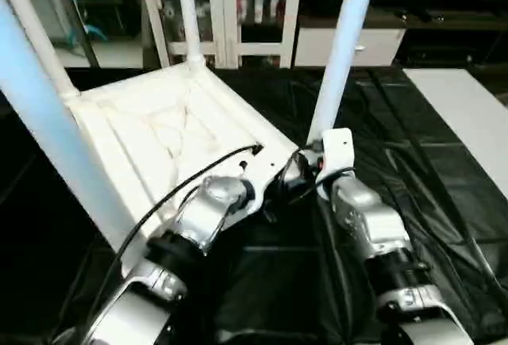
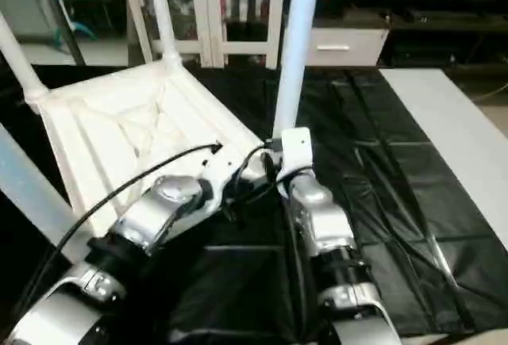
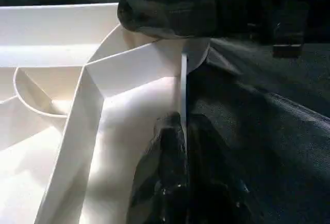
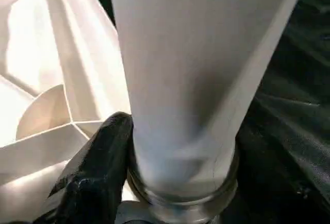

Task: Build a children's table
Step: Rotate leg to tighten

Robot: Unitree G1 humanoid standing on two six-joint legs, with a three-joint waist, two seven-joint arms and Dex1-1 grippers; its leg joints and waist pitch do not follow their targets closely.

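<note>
Four legs are standing up from the overturned tabletop [image 1: 159, 135], which is lying ribbed side up on the black sheet [image 1: 413, 194] covering the counter, so the build is looking close to done. Three are rising from the far and left corners: the near left leg [image 1: 48, 123], the far left leg [image 1: 36, 32] and the back leg [image 1: 188, 12]. At the near right corner, the fourth leg [image 1: 341, 47] is sitting in its socket [image 4: 180, 193], though how deep it is seated cannot be told. What is likely remaining is pressing that leg home and turning the table upright. Off to the right, a plain white board [image 1: 468, 115] is lying flat, well apart from the work. The right gripper [image 4: 154, 172] is standing about two-thirds open around the base of the fourth leg, one black finger [image 4: 95, 167] lying against it. The left gripper [image 3: 183, 147] is pinching shut on the thin edge wall [image 3: 183, 95] of the tabletop, beside that corner.
</note>
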